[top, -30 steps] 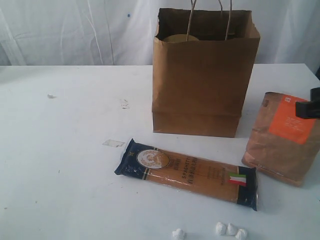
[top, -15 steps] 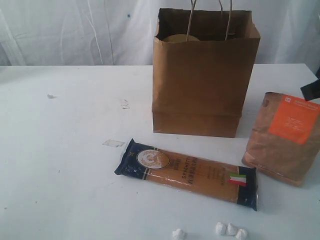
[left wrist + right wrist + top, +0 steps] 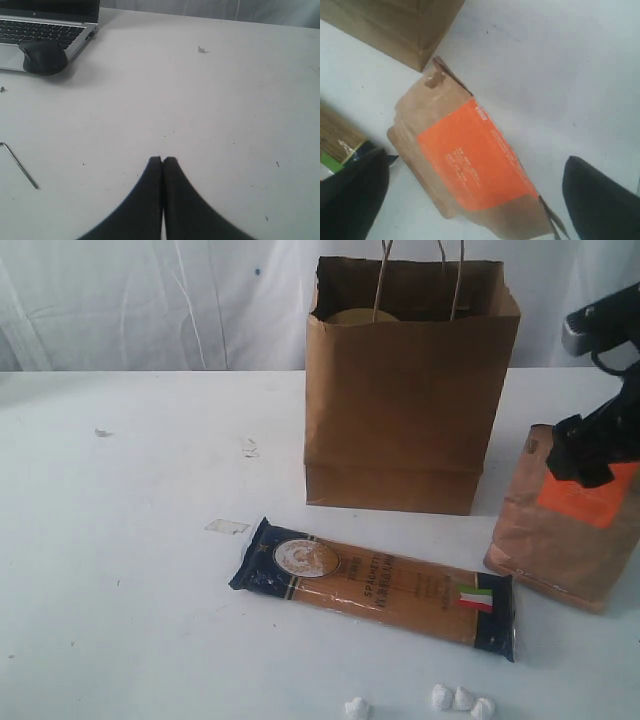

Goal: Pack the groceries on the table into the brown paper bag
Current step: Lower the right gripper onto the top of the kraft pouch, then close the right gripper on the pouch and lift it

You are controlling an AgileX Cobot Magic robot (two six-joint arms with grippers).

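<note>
The tall brown paper bag (image 3: 410,390) stands upright at the back of the table (image 3: 150,490), and a rounded gold top (image 3: 358,316) shows inside it. The long dark-blue spaghetti packet (image 3: 375,585) lies flat in front of the bag. The brown pouch with orange label (image 3: 560,535) leans at the right. My right gripper (image 3: 583,452) hovers over the pouch's upper part. In the right wrist view it is open (image 3: 475,156), with its fingers (image 3: 352,192) either side of the pouch (image 3: 470,165) and apart from it. My left gripper (image 3: 163,160) is shut on nothing, over bare table.
Small white foam lumps (image 3: 460,698) lie near the front edge and a flat paper scrap (image 3: 227,527) lies left of the spaghetti. The left wrist view shows a laptop (image 3: 45,25), a dark mouse (image 3: 42,56) and a thin metal key (image 3: 20,165).
My right gripper has come in from the right edge and now hangs over the top of the brown pouch. The pouch, spaghetti packet and bag have not moved.
</note>
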